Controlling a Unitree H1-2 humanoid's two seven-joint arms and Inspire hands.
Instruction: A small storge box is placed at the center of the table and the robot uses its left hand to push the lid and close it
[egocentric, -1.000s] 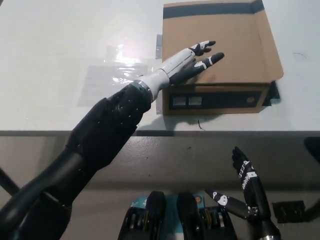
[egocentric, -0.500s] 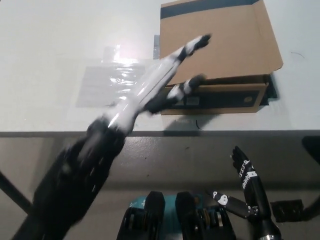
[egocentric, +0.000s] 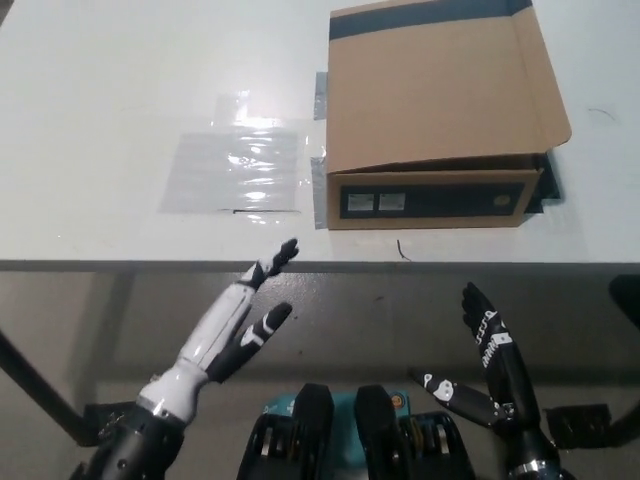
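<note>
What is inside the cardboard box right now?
Cannot be seen: the lid lies flat over the box, covering its inside. Only the labelled front wall shows. The right hand hangs below the table edge; the left hand's fingertips reach over it.

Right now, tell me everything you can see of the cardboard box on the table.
The cardboard box is brown, flat and rectangular, and looks like corrugated card. Its lid lies down over the top, with a dark band along the far edge. The front wall carries a black panel with small pale labels. It sits on the white table, right of a clear plastic sheet. Neither hand touches it.
</note>
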